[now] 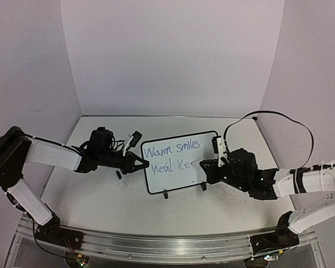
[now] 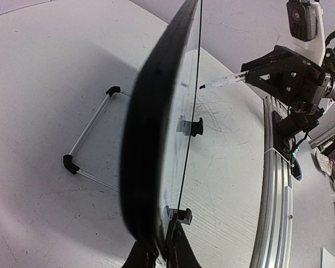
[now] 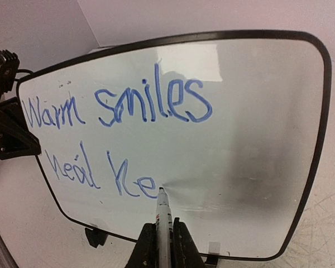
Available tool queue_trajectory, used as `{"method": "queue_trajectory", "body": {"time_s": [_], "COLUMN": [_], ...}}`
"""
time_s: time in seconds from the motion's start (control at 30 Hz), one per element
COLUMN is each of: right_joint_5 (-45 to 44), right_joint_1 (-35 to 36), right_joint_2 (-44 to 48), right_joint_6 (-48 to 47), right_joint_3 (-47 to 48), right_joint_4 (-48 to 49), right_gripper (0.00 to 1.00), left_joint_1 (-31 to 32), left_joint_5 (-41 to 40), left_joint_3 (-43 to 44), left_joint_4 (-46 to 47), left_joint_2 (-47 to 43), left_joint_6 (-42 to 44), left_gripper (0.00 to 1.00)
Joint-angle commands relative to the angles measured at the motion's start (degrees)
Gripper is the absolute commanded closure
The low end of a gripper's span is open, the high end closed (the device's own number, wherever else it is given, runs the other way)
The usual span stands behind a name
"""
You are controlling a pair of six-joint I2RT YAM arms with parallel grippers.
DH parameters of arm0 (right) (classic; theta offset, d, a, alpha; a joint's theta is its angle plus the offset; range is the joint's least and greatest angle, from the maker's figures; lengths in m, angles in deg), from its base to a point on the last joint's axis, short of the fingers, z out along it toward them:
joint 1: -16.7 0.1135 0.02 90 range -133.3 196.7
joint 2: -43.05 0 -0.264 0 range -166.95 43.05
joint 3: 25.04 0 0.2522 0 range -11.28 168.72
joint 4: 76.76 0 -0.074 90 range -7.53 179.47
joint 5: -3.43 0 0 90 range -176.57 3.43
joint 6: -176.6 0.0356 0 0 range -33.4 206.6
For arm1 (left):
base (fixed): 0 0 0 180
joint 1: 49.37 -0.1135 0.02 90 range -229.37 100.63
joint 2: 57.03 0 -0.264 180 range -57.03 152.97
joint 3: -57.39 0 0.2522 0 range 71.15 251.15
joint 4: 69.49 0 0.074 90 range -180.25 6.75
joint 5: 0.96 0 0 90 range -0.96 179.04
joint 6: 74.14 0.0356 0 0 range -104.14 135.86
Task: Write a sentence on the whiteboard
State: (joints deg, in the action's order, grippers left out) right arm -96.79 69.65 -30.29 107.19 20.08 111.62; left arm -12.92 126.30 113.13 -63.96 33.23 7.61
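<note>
The whiteboard [image 1: 176,164] stands upright on two black feet at the table's middle; it fills the right wrist view [image 3: 240,128] and shows edge-on in the left wrist view [image 2: 156,139]. The sentence [image 3: 117,111] in blue reads "Warm smiles" above "heal he" [image 1: 170,156]. My left gripper [image 1: 138,163] is shut on the board's left edge [image 2: 166,245]. My right gripper [image 1: 205,168] is shut on a white marker [image 3: 163,218], its tip just off the board just right of the last "e". The marker also shows in the left wrist view [image 2: 223,81].
A thin wire stand [image 2: 89,131] with black corner pieces lies on the table behind the board. A small black piece [image 1: 118,174] lies left of the board. The metal rail [image 1: 167,241] runs along the near edge. White walls close in the table.
</note>
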Motion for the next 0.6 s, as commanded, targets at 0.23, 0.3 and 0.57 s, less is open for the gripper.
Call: {"method": "queue_trajectory", "body": {"time_s": [0.23,0.3,0.57], "right_joint_5": [0.0,-0.3,-0.7], "right_joint_1": [-0.8,-0.8,-0.8], "right_joint_2": [4.6,4.8,5.3], "right_joint_6": [-3.5,-3.4,-4.0], "right_joint_3": [-0.6,-0.6,-0.3], "right_joint_4": [1.5,1.5,0.6], "right_gripper": [1.0,1.0,1.0], "left_joint_1": [-0.5,-0.4,-0.4], "left_joint_5": [-9.7,-9.9,-10.2], "left_joint_3": [1.0,0.9,0.8], "left_joint_4": [-4.1,-4.1,-4.2], "left_joint_2": [-0.6,-0.9,-0.9], "left_joint_6": [3.6,3.6,3.5], "left_gripper": [1.0,1.0,1.0]}}
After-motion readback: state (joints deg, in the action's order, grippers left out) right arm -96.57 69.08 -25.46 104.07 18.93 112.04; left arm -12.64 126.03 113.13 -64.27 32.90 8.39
